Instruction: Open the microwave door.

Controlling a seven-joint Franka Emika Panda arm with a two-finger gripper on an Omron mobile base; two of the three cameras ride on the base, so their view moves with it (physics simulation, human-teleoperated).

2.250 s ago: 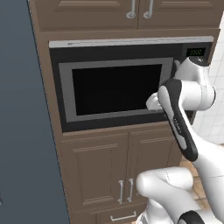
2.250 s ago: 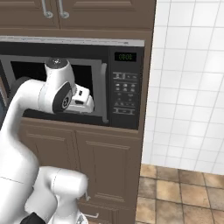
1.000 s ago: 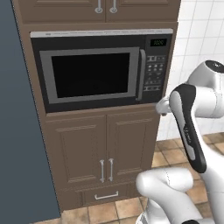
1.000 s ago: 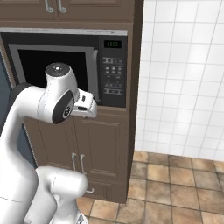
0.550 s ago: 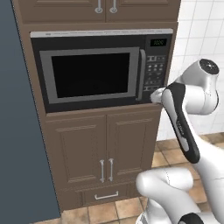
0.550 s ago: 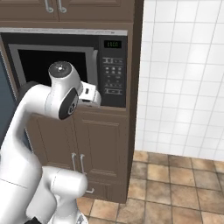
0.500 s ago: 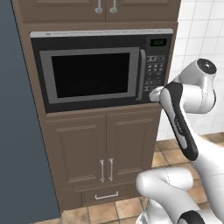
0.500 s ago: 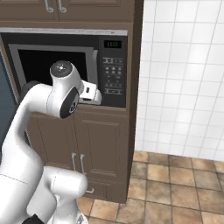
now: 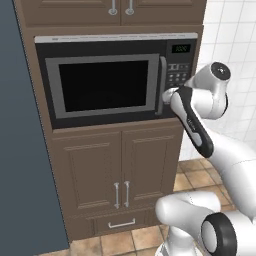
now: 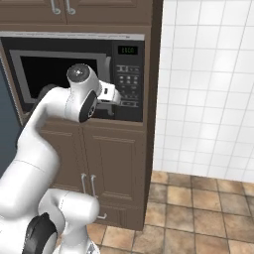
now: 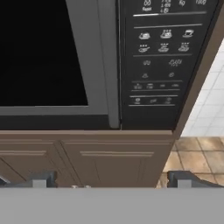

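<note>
The microwave door [image 9: 105,85] is a black panel with a grey-framed dark window, and it stands flush and closed. Its curved grey handle [image 9: 161,85] runs down the door's right edge. My gripper [image 9: 167,95] hangs just in front of the handle's lower end, beside the keypad [image 9: 180,75]. From the right base view the gripper [image 10: 116,96] points at the microwave front below the keypad [image 10: 129,82]. In the hand view the handle [image 11: 108,61] rises straight ahead. The fingertips [image 11: 41,180] sit wide apart and hold nothing, so the gripper [image 11: 111,181] is open.
Brown cabinet doors [image 9: 115,170] with small metal handles sit under the microwave, and more [image 9: 120,10] sit above it. A dark blue-grey panel [image 9: 20,150] stands to the left. A white tiled wall [image 10: 208,89] and a brown tile floor [image 10: 198,208] lie to the right.
Over the last second the hand has risen and reached in toward the lower end of the door handle. The door has stayed closed.
</note>
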